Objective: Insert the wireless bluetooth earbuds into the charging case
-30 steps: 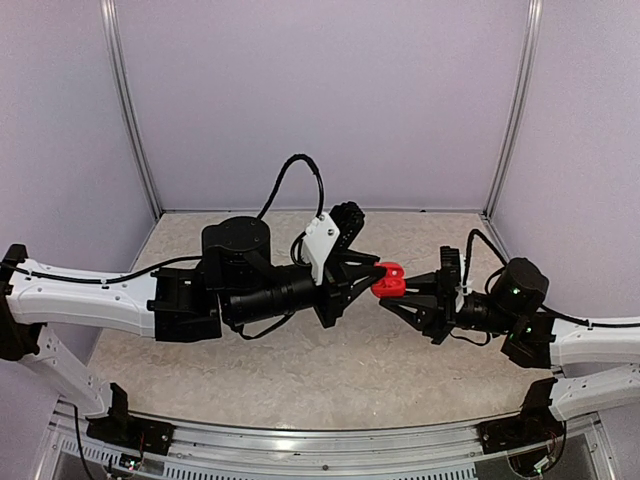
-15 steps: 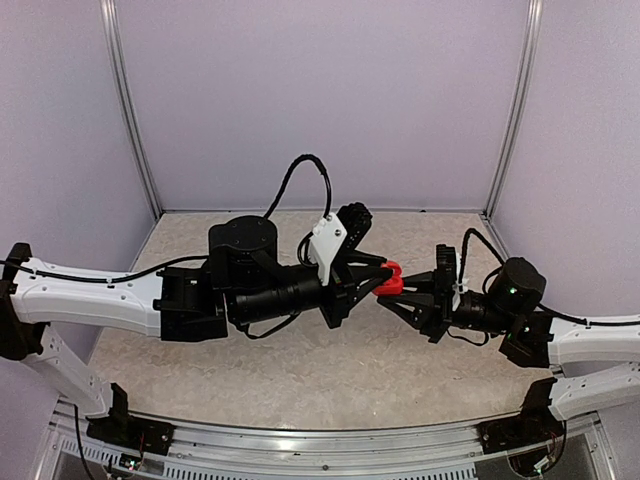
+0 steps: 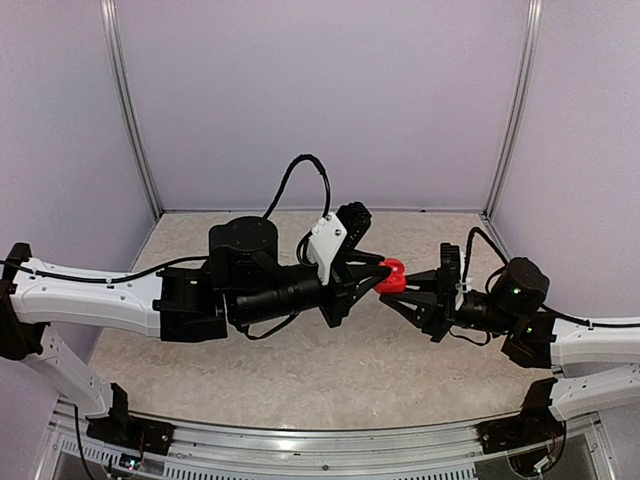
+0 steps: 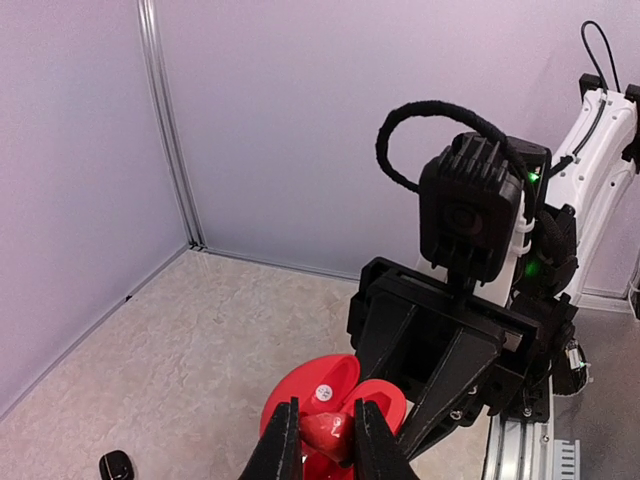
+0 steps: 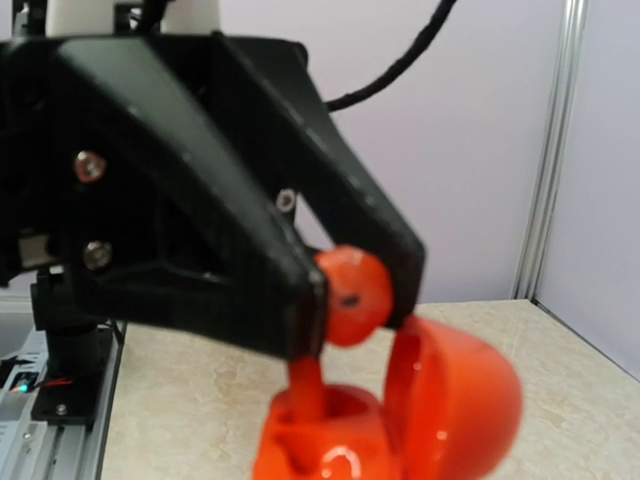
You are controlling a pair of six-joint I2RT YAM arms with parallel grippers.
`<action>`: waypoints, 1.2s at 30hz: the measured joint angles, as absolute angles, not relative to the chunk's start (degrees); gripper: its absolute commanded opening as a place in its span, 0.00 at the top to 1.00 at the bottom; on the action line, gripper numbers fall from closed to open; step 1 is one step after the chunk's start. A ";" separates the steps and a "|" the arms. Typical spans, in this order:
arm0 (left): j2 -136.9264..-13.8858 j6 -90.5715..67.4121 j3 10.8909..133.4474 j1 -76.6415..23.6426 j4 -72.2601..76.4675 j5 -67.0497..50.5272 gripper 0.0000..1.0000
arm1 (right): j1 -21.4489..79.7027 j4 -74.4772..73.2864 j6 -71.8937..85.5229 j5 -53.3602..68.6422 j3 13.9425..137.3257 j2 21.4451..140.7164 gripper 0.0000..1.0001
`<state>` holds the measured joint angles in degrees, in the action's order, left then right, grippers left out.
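A red earbud (image 4: pixel 328 432) sits pinched between the fingertips of my left gripper (image 4: pixel 326 408), which is shut on it. In the right wrist view the earbud (image 5: pixel 351 296) has its round head between the black fingers (image 5: pixel 250 250), and its stem reaches down into the open red charging case (image 5: pixel 330 445). The lid (image 5: pixel 462 395) stands hinged open to the right. My right gripper (image 3: pixel 400 287) is shut on the case (image 3: pixel 392 276) and holds it in the air mid-table, facing the left gripper (image 3: pixel 377 279). The right gripper's own fingertips are out of the right wrist view.
A small black item (image 4: pixel 116 465) lies on the marbled tabletop (image 3: pixel 330 370) below the left wrist. Lilac walls with metal corner posts (image 3: pixel 128 110) close in the back and sides. An aluminium rail (image 3: pixel 320 450) runs along the near edge.
My left gripper has barely moved with the earbud and still meets the open case. The right gripper with the case has barely moved.
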<state>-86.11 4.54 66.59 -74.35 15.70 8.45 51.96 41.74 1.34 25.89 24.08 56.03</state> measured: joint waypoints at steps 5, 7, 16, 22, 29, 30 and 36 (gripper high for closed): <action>-86.11 4.67 66.59 -74.37 15.55 8.86 0.92 | 51.99 41.45 1.34 25.74 24.05 55.88 1.00; -86.11 4.64 66.61 -74.37 15.55 8.75 0.92 | 52.01 41.41 1.32 25.43 24.05 55.88 1.00; -86.89 4.08 67.35 -74.30 14.50 7.27 0.92 | 52.14 41.01 0.89 23.64 24.05 55.88 1.00; -88.01 2.98 67.94 -74.28 13.54 7.55 0.88 | 52.14 40.42 -0.10 23.18 24.05 55.66 1.00; -88.03 1.74 67.99 -74.32 13.17 8.82 0.70 | 52.14 40.03 -0.64 22.57 24.05 55.57 1.00; -88.03 1.63 67.99 -74.37 13.15 9.26 0.68 | 52.14 40.07 -0.64 22.33 24.05 55.57 1.00; -88.01 1.54 67.99 -74.41 12.43 10.33 0.61 | 52.12 40.14 -0.60 21.32 24.05 55.53 1.00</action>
